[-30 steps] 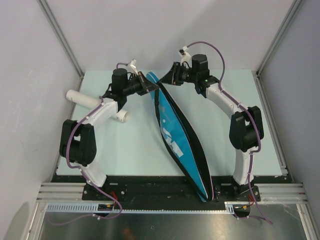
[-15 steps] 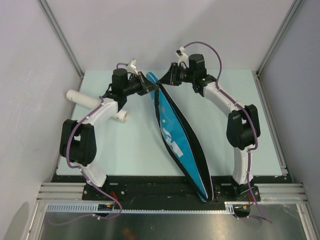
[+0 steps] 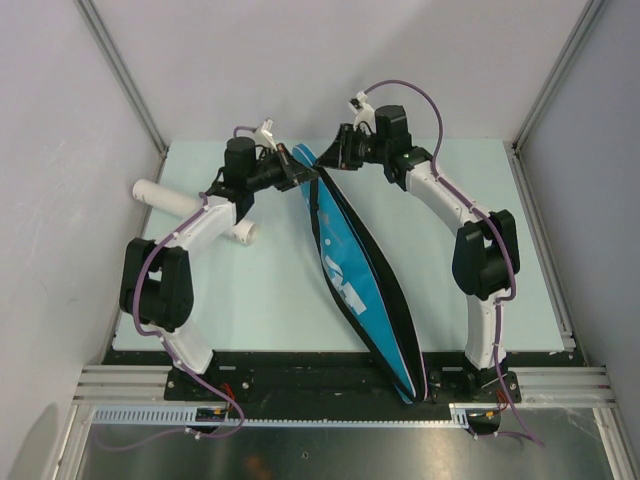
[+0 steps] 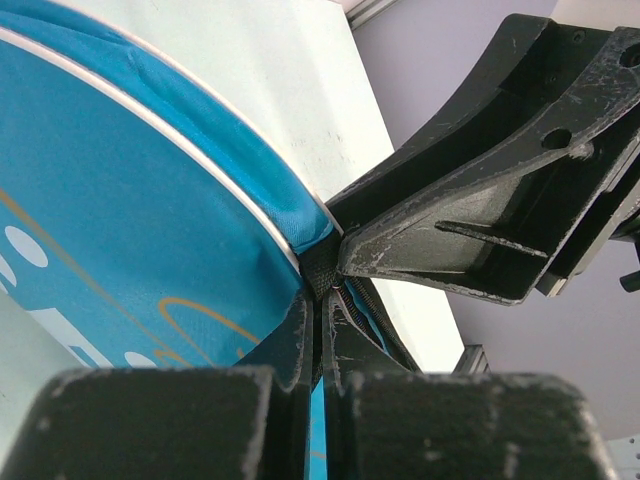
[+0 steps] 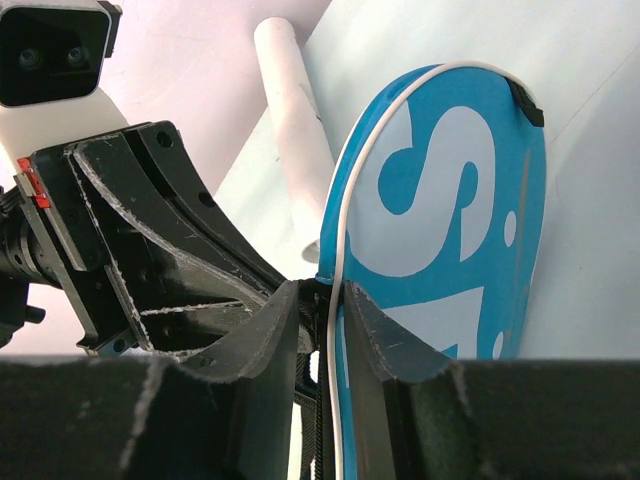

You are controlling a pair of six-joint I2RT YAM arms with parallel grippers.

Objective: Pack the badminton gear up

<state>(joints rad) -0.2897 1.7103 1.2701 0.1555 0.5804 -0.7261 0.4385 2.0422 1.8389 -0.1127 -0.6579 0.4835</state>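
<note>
From the top camera you can see the far tip of the racket bag. It's just beyond the left jaws and right jaws, and whatever they're pinching is too small to make out. The left arm covers the middle of the white tube. In the left wrist view, the bag's lettering runs off the edge. Bag contents: hidden.

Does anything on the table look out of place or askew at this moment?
Yes. The blue racket bag lies diagonally, and its near end sticks out past the table edge, over the black mounting rail. The white tube lies outside the bag, partly under the left arm. Nothing looks spilled or damaged.
</note>
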